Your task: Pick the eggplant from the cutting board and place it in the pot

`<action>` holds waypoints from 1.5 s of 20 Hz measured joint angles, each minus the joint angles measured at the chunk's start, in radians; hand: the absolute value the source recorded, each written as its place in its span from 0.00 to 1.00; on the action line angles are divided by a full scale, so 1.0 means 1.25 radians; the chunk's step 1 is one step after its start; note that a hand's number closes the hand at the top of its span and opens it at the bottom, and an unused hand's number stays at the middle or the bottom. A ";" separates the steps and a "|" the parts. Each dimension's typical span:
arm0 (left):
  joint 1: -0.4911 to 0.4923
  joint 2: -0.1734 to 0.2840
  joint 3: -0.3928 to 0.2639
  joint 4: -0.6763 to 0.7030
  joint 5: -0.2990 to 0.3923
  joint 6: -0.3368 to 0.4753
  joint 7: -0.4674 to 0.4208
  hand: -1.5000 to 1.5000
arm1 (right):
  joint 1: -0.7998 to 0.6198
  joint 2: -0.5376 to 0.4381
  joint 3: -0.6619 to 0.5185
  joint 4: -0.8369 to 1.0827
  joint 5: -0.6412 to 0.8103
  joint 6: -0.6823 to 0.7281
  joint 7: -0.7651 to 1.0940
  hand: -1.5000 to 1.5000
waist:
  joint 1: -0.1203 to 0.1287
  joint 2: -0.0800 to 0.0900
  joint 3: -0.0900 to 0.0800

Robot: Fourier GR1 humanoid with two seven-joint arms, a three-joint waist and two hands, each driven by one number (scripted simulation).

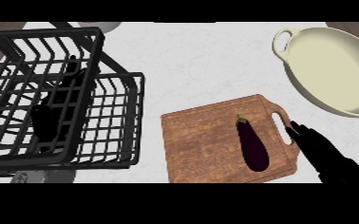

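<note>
Right hand (319, 147): mine, at the lower right, fingers straight and together, released, holding nothing; fingertips lie at the board's right edge beside its handle slot, pointing up and to the left, which I judge is the approach for a grasp not yet made. Eggplant (253, 144): dark purple, lying lengthwise on the board just left of my fingertips, stem end away from me, blossom end toward me; near my fingers but apart from them; it lies flat and free, so I judge a curl of fingers round its middle would take it. Board (203, 142): brown wood, under the eggplant, directly left of my hand; slot side faces my hand, which puts the eggplant within easy reach. Pot (326, 71): cream, shallow and wide, loop handle at its upper left, beyond my hand and slightly right, apart from the board; open mouth up with nothing seen in it, so I judge the carry is a short lift forward. Basket (70, 99): black wire, far left of my hand, well apart from the board; no part in this task. Left hand (45, 121): a dark shape behind the basket's wires; whether released or clenched I cannot tell. Task standing: eggplant not yet picked.
</note>
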 measured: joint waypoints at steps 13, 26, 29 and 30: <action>-0.004 0.014 -0.018 0.020 -0.029 0.020 -0.012 0.50 | -0.134 0.138 0.120 0.096 0.107 0.067 0.156 0.00 | 0.006 -0.004 0.008; 0.000 0.024 -0.020 0.036 -0.060 0.020 -0.037 0.50 | -0.220 0.225 0.141 0.254 0.170 0.037 0.125 1.00 | 0.000 -0.007 0.012; 0.000 0.024 -0.020 0.039 -0.067 0.028 -0.037 0.50 | -0.243 0.229 0.143 0.262 0.206 0.007 0.104 1.00 | -0.001 -0.009 0.012; 0.000 0.024 -0.021 0.039 -0.071 0.032 -0.036 0.50 | -0.247 0.231 0.143 0.269 0.217 -0.006 0.095 1.00 | -0.001 -0.009 0.011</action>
